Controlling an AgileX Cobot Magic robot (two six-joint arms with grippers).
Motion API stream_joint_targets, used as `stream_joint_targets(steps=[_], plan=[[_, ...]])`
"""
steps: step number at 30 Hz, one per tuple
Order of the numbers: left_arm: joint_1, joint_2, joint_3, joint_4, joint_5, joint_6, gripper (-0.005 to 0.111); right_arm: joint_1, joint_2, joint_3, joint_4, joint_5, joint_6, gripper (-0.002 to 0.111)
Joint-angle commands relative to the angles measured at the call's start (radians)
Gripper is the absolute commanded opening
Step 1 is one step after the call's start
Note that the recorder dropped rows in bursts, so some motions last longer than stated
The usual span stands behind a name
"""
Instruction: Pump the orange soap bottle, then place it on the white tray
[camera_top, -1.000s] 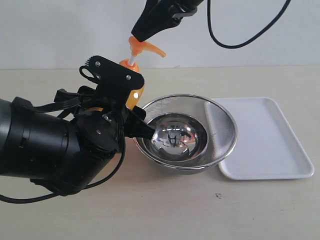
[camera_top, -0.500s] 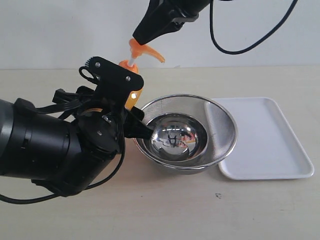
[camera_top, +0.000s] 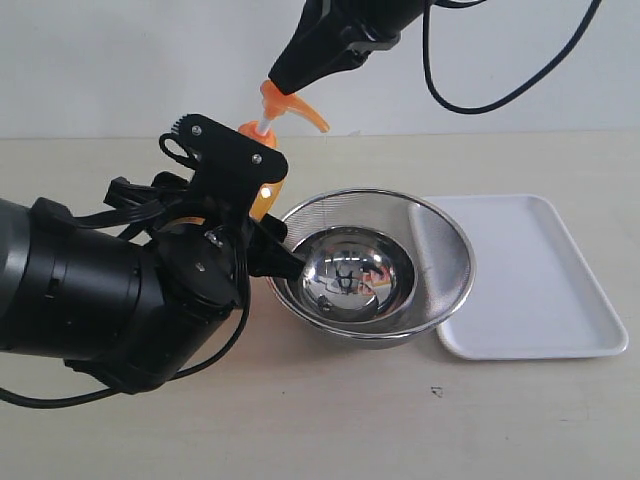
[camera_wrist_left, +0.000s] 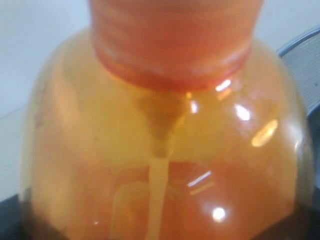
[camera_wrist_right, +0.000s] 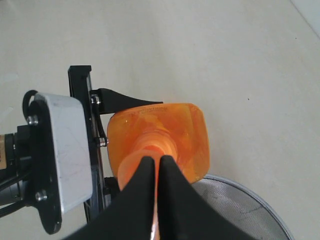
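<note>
Two arms on one bottle (camera_wrist_left: 160, 165). It is held tilted, top leaning right in the exterior view, just left of the mesh bowl (camera_top: 440, 225). Its base is hidden behind the left arm (camera_top: 120, 290), so I cannot tell whether it rests on the surface (camera_top: 400, 430). Left jaws closed round its body; one black finger (camera_wrist_right: 125, 100) lies flat against its side. Pump head (camera_top: 292, 103) sits directly under the right jaws, which are pinched together with tips on its top. A press straight down would run at a slant to the axis. Spout points right in the exterior view, toward bowl and tray (camera_top: 590, 345). Tray lies right of the bowl, well apart from the bottle. Left arm looks the likely carrier.
</note>
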Motion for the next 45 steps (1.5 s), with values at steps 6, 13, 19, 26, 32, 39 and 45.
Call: stream_joint_targets(steps=[6,13,19,26,32,39,45], plan=[[-0.003,-0.01,-0.01,0.039,0.008,-0.029,0.005,0.009,0.029,0.027,-0.053,0.067,-0.005,0.0],[-0.003,-0.01,-0.01,0.039,0.008,-0.029,0.005,0.009,0.029,0.027,-0.053,0.067,-0.005,0.0],[-0.003,-0.01,-0.01,0.039,0.008,-0.029,0.005,0.009,0.029,0.027,-0.053,0.067,-0.005,0.0],[-0.003,-0.01,-0.01,0.039,0.008,-0.029,0.005,0.009,0.029,0.027,-0.053,0.067,-0.005,0.0],[-0.003,-0.01,-0.01,0.039,0.008,-0.029,0.005,0.009,0.004,0.027,-0.084,0.054,-0.005,0.0],[-0.003,-0.01,-0.01,0.039,0.008,-0.029,0.005,0.005,-0.098,0.027,-0.101,-0.068,-0.022,0.0],[-0.003,-0.01,-0.01,0.039,0.008,-0.029,0.005,0.005,-0.161,0.027,-0.109,-0.149,-0.035,0.0]])
